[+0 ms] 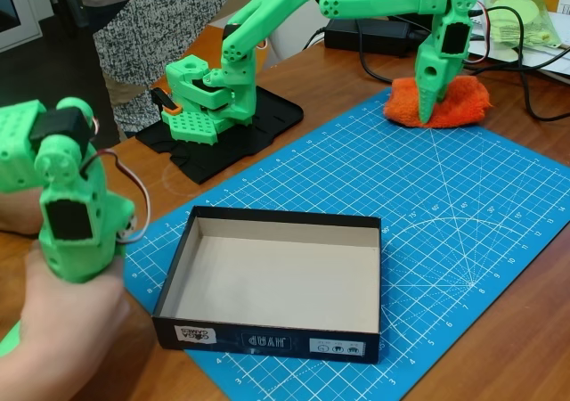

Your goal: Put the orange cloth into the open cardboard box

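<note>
The orange cloth [454,101] lies as a fluffy pad at the far right edge of the blue cutting mat. My green gripper [428,111] points straight down onto the cloth's left front part, its tips touching or sunk into the fabric. From this side the fingers overlap into one tapered shape, so the gap between them is hidden. The open cardboard box [267,340], black outside and beige inside, sits at the near left of the mat with nothing in it, well apart from the gripper.
The arm's base stands on a black plate [267,120] at the back left. Black cables [534,98] and a pale green bagged item [521,18] lie behind the cloth. The blue mat [463,214] stretches between cloth and box. A person stands behind the table.
</note>
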